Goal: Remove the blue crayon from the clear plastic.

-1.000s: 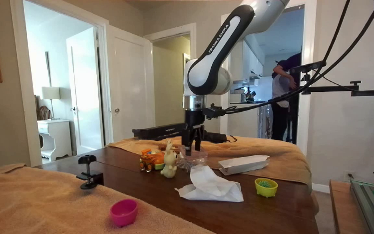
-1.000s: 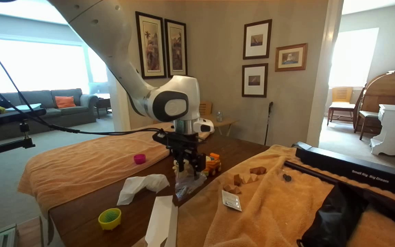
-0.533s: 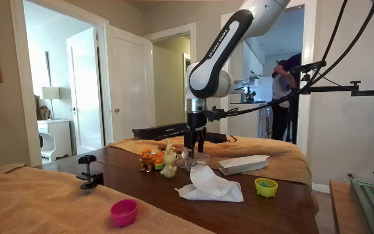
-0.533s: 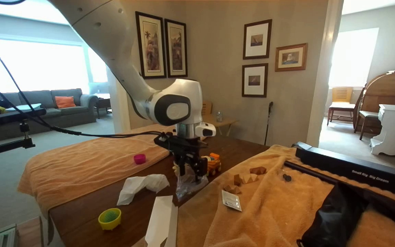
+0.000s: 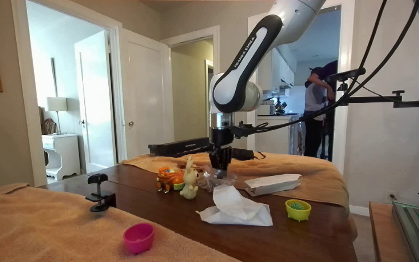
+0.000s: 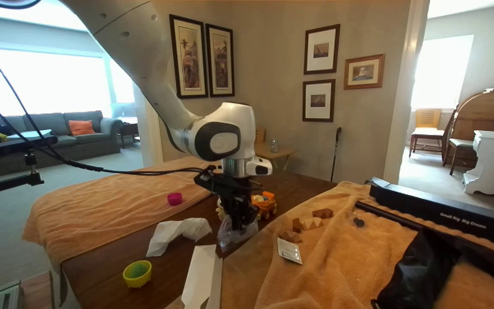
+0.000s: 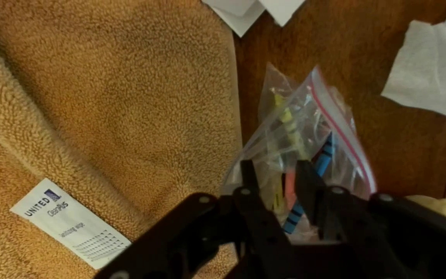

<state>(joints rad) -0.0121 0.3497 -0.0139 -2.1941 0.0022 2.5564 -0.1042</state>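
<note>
The blue crayon point(image 7: 324, 159) lies slantwise in the wrist view, within the outline of the clear plastic bag point(image 7: 308, 112). My right-hand finger point(image 7: 309, 182) covers the crayon's middle, and its two ends show on either side. Yellow and red crayons also show through the plastic. My gripper point(image 7: 276, 164) is over the bag, its jaws partly apart with a gap between the tips. Whether the fingertips touch the bag or the crayon I cannot tell. In both exterior views the gripper point(image 5: 219, 174) points down at the plastic bag point(image 6: 230, 238), and the crayon cannot be made out.
A cream bunny figure point(image 5: 190, 182) and an orange toy car point(image 5: 169, 178) stand close beside the bag. White crumpled paper point(image 5: 236, 209), a white box point(image 6: 202, 274) and a yellow-green cup point(image 6: 137, 274) lie around it. A towel point(image 7: 149, 97) borders the bag's other side.
The jaws have drawn much closer together over the last half second. The gripper has come down slightly and shifted a little sideways over the bag, whose top has moved slightly.
</note>
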